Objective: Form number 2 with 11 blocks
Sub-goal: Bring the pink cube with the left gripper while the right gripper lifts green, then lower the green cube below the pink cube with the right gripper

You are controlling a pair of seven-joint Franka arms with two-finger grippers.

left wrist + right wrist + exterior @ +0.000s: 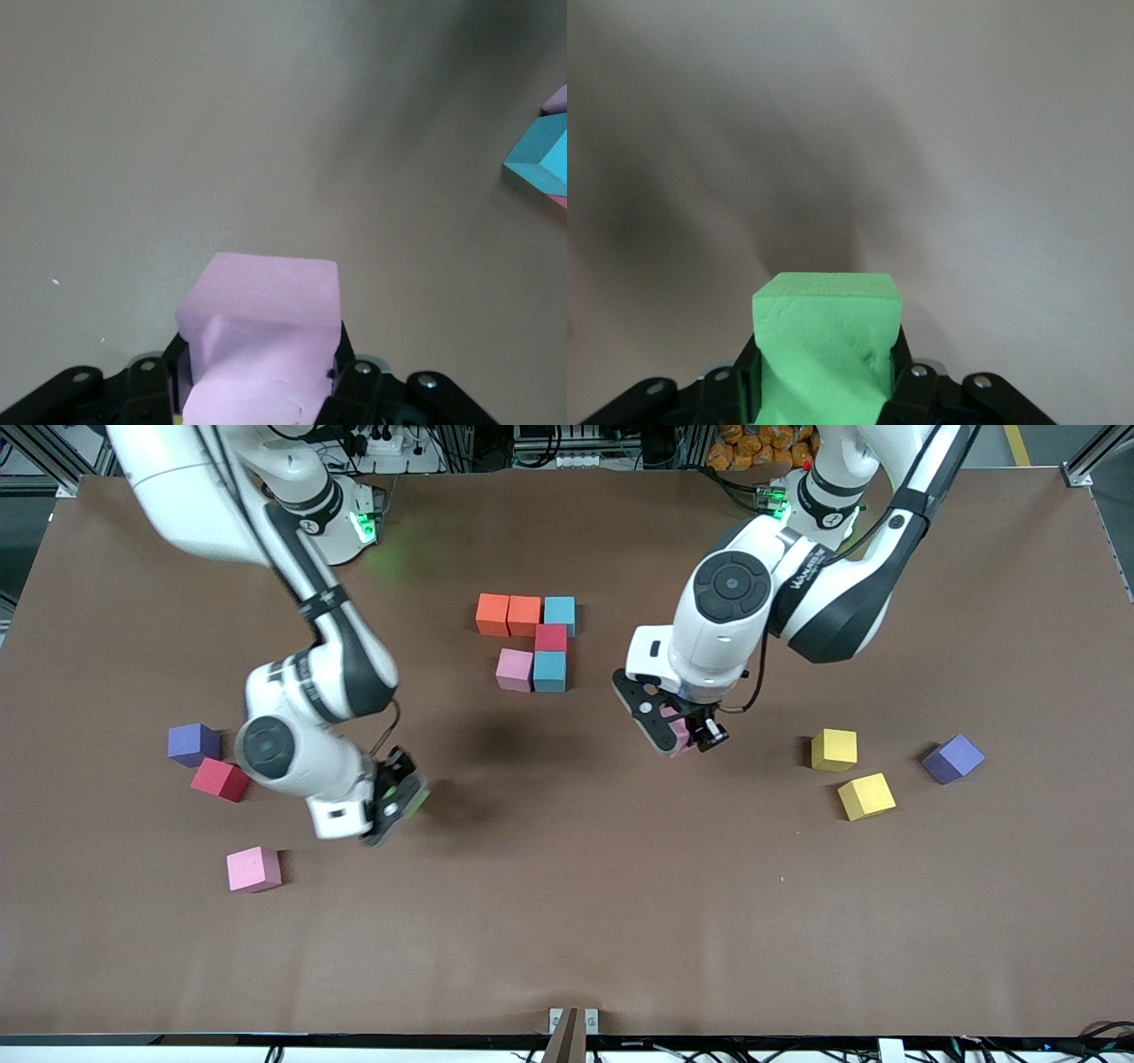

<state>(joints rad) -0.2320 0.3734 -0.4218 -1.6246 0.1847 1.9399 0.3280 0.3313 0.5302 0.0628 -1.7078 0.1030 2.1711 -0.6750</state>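
Now the left gripper (682, 735) is squeezing a pink cube (266, 341) over bare table beside the unfinished number 2 (532, 642), toward the left arm's end. Meanwhile the right gripper (399, 797) is clamping a green cube (826, 350) toward the right arm's end from that figure.
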